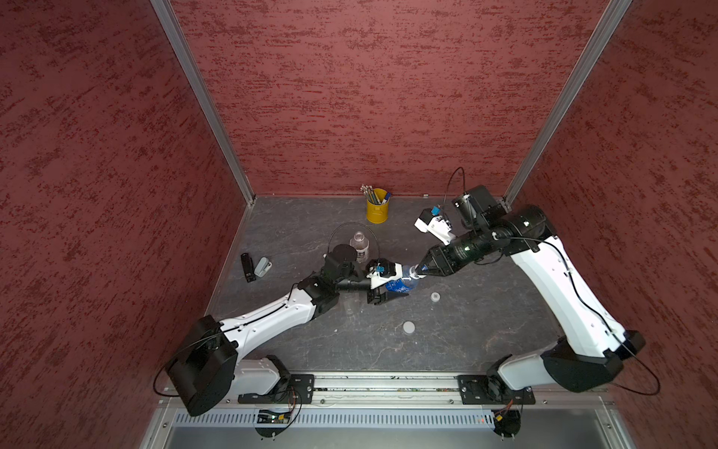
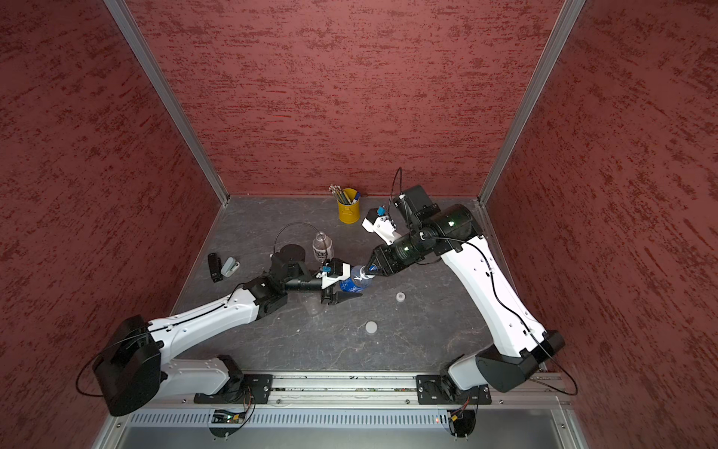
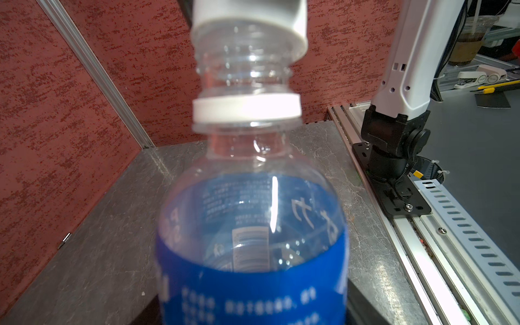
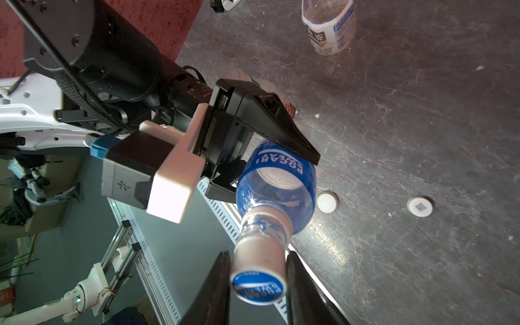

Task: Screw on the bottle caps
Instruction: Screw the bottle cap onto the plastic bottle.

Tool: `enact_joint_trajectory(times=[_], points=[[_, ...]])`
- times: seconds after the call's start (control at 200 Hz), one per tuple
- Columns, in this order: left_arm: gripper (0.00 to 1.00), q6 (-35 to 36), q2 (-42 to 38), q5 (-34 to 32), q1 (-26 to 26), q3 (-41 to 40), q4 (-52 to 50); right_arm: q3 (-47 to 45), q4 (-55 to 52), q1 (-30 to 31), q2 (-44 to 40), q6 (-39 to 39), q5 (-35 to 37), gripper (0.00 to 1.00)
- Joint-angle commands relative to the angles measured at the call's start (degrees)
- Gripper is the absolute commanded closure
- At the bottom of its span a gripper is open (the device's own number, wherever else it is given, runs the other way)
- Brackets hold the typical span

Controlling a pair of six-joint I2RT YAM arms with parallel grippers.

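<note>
Blue-labelled bottle [image 1: 402, 283] held over the table [image 1: 485, 311] between both arms, with its cap in the right jaws.

At the far left, a black block [image 1: 248, 267] and a grey stapler-like item [image 1: 263, 267] lie near the wall. The white-labelled bottle [image 1: 360, 247] stands upright and uncapped behind the left arm [image 1: 272, 317], and the yellow pencil cup [image 1: 377, 210] stands further back. The left jaws are clamped on the body of the blue-labelled bottle, which is tilted with its neck towards the right arm [image 1: 551, 287]. The right jaws are closed on the blue-and-white cap [image 4: 257, 281]. It sits askew on top of the neck, with bare threads showing below it. In front, the wide white cap [image 1: 408, 327] lies on the table. The small marked cap [image 1: 435, 297] lies to its right, apart from it.
</note>
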Motion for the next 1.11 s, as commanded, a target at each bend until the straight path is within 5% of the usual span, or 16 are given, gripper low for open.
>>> enact_joint_trajectory(times=[0.0,0.21,0.726,1.102], points=[[0.39,-1.54,-1.01,3.54,-1.06,6.45,6.85,-0.21,-0.38,0.92,3.42,-1.24,7.05,0.71],[0.42,5.9,-0.97,1.78,-2.67,9.9,-4.55,2.24,1.03,0.92,3.64,1.47,5.58,0.7],[0.43,2.23,-3.02,-1.13,-3.53,5.38,9.77,-3.58,5.68,-2.51,3.24,5.97,-3.13,0.69],[0.43,2.24,-2.15,-4.29,-4.45,5.71,10.93,-3.46,4.6,-3.03,2.54,7.83,1.69,0.62]])
